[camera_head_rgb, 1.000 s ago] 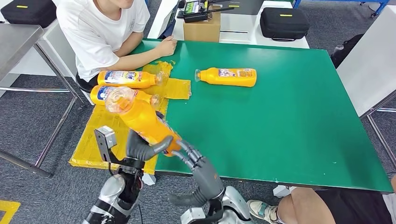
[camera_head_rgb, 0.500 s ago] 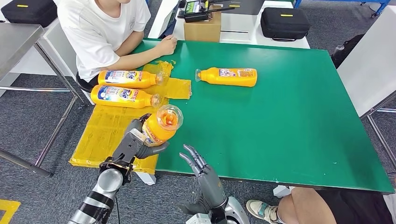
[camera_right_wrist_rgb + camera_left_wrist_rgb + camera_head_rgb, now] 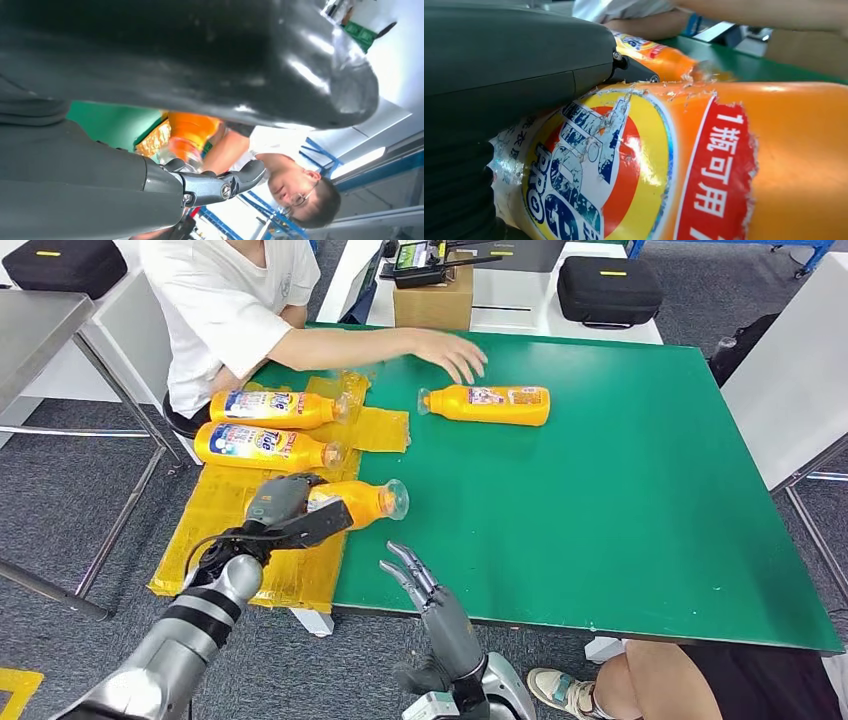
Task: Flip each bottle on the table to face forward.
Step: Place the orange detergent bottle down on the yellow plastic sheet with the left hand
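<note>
Nearest to me, at about 6 o'clock in the head view, my right hand (image 3: 425, 590) hovers just off the near edge of the green table (image 3: 620, 520), fingers (image 3: 405, 565) stretched out and apart, holding nothing. Its wrist view is mostly dark cover with one finger (image 3: 220, 184) across it, so I get little from there.

At about 8 o'clock my left hand (image 3: 285, 512) grips an orange bottle (image 3: 355, 502) that lies on its side over the yellow mat (image 3: 225, 525), its clear cap toward 3 o'clock, reaching onto the green. The fingers cover the bottle's base end, so I cannot tell whether it rests on the mat or hangs just above it. In the left wrist view the held bottle's (image 3: 704, 165) torn label faces the camera, the print scuffed and partly peeled, and a finger (image 3: 524, 65) lies along its upper edge.

Farther out at 10 o'clock two more bottles lie side by side on the mat, the nearer one (image 3: 265, 445) and the farther one (image 3: 278, 407), labels up, caps toward 3 o'clock.

At 12 o'clock a fourth bottle (image 3: 490, 404) lies alone on the green, cap toward 9 o'clock. A person's hand (image 3: 452, 350) reaches over the table just beyond it, not touching it. The person's face is cut off at the top edge.
</note>
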Robot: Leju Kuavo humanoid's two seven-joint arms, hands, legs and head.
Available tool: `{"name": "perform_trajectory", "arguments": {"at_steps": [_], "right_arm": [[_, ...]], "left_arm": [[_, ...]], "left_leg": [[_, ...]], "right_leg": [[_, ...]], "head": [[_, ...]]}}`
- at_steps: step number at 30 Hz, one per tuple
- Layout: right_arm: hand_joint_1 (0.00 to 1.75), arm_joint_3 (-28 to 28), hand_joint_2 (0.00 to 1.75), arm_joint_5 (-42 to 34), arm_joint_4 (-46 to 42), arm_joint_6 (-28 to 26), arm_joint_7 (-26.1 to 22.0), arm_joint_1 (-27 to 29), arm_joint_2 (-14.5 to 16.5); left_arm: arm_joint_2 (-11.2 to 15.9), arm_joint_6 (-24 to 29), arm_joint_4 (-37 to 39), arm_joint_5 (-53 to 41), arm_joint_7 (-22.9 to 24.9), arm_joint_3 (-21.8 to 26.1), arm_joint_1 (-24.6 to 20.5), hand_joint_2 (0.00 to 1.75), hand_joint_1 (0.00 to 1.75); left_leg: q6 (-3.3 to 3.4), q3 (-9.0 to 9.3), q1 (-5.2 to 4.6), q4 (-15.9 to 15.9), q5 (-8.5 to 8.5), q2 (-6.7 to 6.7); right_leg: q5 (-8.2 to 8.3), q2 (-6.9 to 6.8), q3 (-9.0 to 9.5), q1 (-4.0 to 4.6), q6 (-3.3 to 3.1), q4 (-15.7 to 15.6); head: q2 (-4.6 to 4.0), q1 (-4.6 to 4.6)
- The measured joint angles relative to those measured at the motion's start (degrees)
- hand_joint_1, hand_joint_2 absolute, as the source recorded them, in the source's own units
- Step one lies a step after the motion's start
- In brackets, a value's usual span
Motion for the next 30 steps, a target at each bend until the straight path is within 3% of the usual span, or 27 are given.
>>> {"name": "perform_trajectory", "arguments": {"at_steps": [7,13,25,26,29,30], "right_arm": [[0.0,0.7,0.0,-1.1,0.0,0.9,0.0,-0.8,0.1],[0.0,2.1,0.0,-2.4,0.5,1.5,0.0,-2.3,0.5],[0.0,2.7,0.0,-2.6,1.5,1.5,0.0,-3.0,0.5],[0.0,2.7,0.0,-2.6,1.6,1.4,0.0,-3.0,0.5],[0.0,2.7,0.0,-2.8,2.0,1.2,0.0,-3.0,0.5],[0.0,2.7,0.0,-3.0,2.2,1.2,0.0,-3.0,0.5]], "left_arm": [[0.2,-0.3,11.9,-2.8,2.8,-0.1,-6.5,1.75,1.75],[0.1,-3.9,20.7,-7.2,5.3,-1.7,-12.1,1.75,1.75],[-0.4,-4.6,26.0,-8.1,5.4,-3.6,-15.0,1.75,1.75],[-0.5,-5.0,26.2,-8.4,5.4,-3.7,-15.1,1.75,1.49],[-0.6,-7.5,26.8,-9.6,4.6,-4.6,-15.5,1.75,0.24],[-0.6,-8.4,27.0,-9.7,4.1,-4.8,-15.6,1.75,0.06]], "left_leg": [[-0.01,-0.03,-0.01,0.0,-0.01,-0.02],[-0.01,-0.01,-0.01,0.0,-0.01,0.01],[-0.01,0.04,-0.01,0.0,0.0,0.02],[-0.01,0.05,-0.01,0.0,0.0,0.02],[-0.01,0.05,-0.01,0.0,0.0,0.02],[-0.01,0.05,-0.01,0.0,0.0,0.02]], "right_leg": [[-0.01,0.0,-0.01,-0.01,0.01,0.0],[-0.01,0.0,-0.01,0.0,0.0,0.0],[-0.01,0.0,0.03,0.0,0.0,0.0],[-0.01,0.0,0.03,0.0,0.0,0.0],[-0.01,0.0,0.04,0.0,0.0,0.0],[-0.01,0.0,0.04,0.0,0.0,0.0]], "head": [[0.01,0.0],[0.0,-0.01],[0.01,0.0],[0.01,0.0],[0.01,0.0],[0.01,0.0]]}}
